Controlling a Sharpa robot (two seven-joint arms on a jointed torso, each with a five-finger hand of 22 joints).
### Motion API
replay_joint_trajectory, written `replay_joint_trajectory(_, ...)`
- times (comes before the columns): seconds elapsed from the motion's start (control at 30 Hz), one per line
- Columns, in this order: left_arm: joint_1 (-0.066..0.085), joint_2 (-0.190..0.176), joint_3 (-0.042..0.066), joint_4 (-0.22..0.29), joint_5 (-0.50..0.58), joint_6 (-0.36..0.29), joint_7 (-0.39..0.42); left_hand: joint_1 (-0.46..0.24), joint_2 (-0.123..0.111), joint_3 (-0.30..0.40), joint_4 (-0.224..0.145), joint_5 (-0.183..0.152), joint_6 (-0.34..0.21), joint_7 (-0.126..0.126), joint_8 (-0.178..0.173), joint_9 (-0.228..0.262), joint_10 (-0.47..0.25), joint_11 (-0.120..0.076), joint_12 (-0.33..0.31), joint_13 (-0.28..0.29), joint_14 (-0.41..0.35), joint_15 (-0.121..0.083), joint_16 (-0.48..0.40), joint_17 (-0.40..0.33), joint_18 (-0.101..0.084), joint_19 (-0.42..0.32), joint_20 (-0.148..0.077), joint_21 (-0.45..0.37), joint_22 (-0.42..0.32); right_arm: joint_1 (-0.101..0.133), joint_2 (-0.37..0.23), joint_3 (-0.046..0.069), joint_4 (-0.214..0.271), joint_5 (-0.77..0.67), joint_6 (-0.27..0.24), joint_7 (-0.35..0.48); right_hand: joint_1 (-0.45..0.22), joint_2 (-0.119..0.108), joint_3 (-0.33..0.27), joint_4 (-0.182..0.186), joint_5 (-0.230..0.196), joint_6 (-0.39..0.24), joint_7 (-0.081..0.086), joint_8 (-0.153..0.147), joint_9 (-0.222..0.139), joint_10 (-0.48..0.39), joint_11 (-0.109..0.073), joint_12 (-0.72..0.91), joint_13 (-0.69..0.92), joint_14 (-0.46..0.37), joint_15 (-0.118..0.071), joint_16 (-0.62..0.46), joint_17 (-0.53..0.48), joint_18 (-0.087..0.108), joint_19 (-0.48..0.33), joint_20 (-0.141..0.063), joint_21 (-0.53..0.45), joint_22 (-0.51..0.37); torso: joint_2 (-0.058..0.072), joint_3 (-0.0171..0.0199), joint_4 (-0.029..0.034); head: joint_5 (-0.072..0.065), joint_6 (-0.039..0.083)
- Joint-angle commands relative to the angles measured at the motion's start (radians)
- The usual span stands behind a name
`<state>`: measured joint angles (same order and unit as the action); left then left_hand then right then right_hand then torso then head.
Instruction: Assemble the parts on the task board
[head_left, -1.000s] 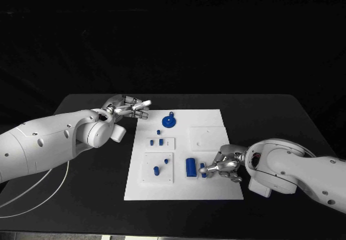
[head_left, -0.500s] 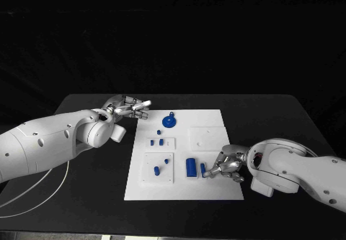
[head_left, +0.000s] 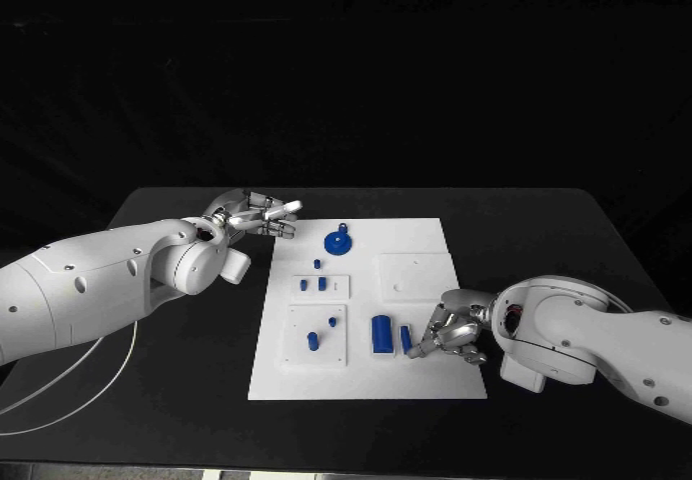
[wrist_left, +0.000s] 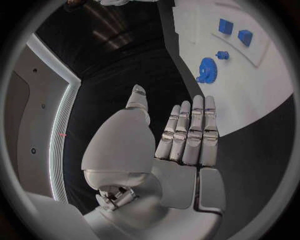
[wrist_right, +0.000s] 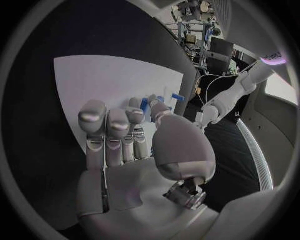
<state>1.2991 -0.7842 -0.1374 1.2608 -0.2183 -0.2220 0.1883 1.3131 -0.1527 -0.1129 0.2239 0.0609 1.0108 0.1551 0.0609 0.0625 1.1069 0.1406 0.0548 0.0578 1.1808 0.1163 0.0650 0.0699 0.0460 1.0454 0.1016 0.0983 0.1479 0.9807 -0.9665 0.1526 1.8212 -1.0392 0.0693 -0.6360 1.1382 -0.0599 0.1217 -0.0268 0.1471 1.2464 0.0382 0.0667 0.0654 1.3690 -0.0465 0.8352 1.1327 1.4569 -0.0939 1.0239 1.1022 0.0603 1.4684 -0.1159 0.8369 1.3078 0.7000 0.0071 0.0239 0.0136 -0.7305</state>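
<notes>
A black table (head_left: 577, 230) stretches on past the fingers (head_left: 277, 210) of the left hand (head_left: 253, 215) — dark and matte. A thin white cable (head_left: 130, 350) curves across its near left part — well behind those fingers.

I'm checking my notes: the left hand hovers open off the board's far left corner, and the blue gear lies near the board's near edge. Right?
Not quite. The left hand is open off the task board's far left corner, but the blue gear lies near the board's far edge, close to that hand, as the head view shows.
</notes>
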Motion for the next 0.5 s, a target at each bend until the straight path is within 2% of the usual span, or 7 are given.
replay_joint_trajectory(0.03, 0.000, 0.002, 0.000, 0.000, -0.003, 0.012, 0.003, 0.010, 0.004, 0.001, 0.005, 0.006, -0.005, -0.003, 0.004, 0.000, -0.007, -0.003, 0.005, 0.002, -0.006, 0.003, 0.000, 0.001, -0.002, -0.007, 0.001, -0.001, -0.001, -0.001, 0.005, 0.000, -0.004, -0.016, 0.010, 0.005, -0.007, -0.002, 0.001, 0.006, -0.004, 0.008, -0.001, -0.004, 0.000, 0.005, 0.000, 0.004, 0.001, 0.006, -0.001, 0.004, 0.002, -0.008, 0.053, -0.001, 0.005, 0.101, 0.001, -0.0002, 0.0005, 0.000, -0.001)
replay_joint_trajectory(0.17, 0.000, 0.003, 0.000, 0.000, -0.003, 0.012, 0.003, 0.006, 0.008, 0.002, -0.001, 0.007, -0.006, -0.003, 0.003, 0.000, -0.008, -0.003, 0.005, 0.002, -0.006, 0.003, 0.000, 0.001, -0.002, -0.007, 0.001, -0.001, -0.001, -0.001, 0.013, 0.000, -0.012, -0.031, -0.006, -0.008, -0.016, 0.026, 0.005, 0.017, -0.010, 0.007, -0.002, -0.004, 0.000, 0.006, -0.001, 0.004, 0.001, 0.006, -0.001, 0.006, 0.003, -0.008, 0.054, -0.001, 0.007, 0.102, 0.000, -0.0002, 0.0007, -0.001, -0.002)
replay_joint_trajectory(0.27, 0.000, 0.003, 0.000, 0.000, -0.003, 0.011, 0.003, 0.006, 0.008, 0.002, -0.001, 0.007, -0.006, -0.003, 0.003, 0.000, -0.008, -0.003, 0.005, 0.002, -0.006, 0.003, 0.000, 0.001, -0.002, -0.007, 0.001, -0.001, -0.001, -0.002, 0.021, 0.000, -0.019, -0.047, -0.015, -0.019, -0.001, 0.042, 0.026, 0.001, -0.052, 0.008, -0.004, -0.004, 0.000, 0.006, -0.002, 0.005, 0.001, 0.006, -0.001, 0.007, 0.003, -0.009, 0.054, -0.001, 0.008, 0.102, 0.000, 0.0002, 0.0007, 0.000, -0.004)
replay_joint_trajectory(0.3, 0.000, 0.003, 0.000, 0.000, -0.003, 0.011, 0.002, 0.006, 0.008, 0.002, -0.001, 0.007, -0.006, -0.003, 0.003, 0.000, -0.008, -0.003, 0.005, 0.002, -0.006, 0.003, 0.000, 0.001, -0.002, -0.007, 0.001, -0.001, -0.001, -0.002, 0.023, 0.000, -0.021, -0.051, -0.017, -0.021, -0.009, 0.031, 0.065, -0.009, -0.056, 0.008, -0.004, -0.004, 0.000, 0.006, -0.001, 0.005, 0.002, 0.007, 0.000, 0.007, 0.003, -0.010, 0.054, -0.001, 0.010, 0.102, 0.000, 0.0002, 0.0007, 0.000, -0.004)
replay_joint_trajectory(0.5, 0.000, 0.003, 0.000, 0.000, -0.003, 0.011, 0.002, 0.006, 0.008, 0.002, -0.001, 0.007, -0.006, -0.003, 0.003, 0.000, -0.008, -0.003, 0.005, 0.002, -0.006, 0.003, 0.000, 0.001, -0.002, -0.007, 0.001, -0.001, -0.001, -0.003, 0.039, 0.000, -0.035, -0.083, -0.040, -0.037, -0.009, 0.040, 0.123, -0.061, -0.062, 0.012, -0.006, -0.004, 0.000, 0.006, -0.004, 0.004, 0.001, 0.006, -0.001, 0.007, 0.003, -0.010, 0.053, -0.001, 0.008, 0.101, 0.000, 0.0002, -0.0002, 0.000, -0.005)
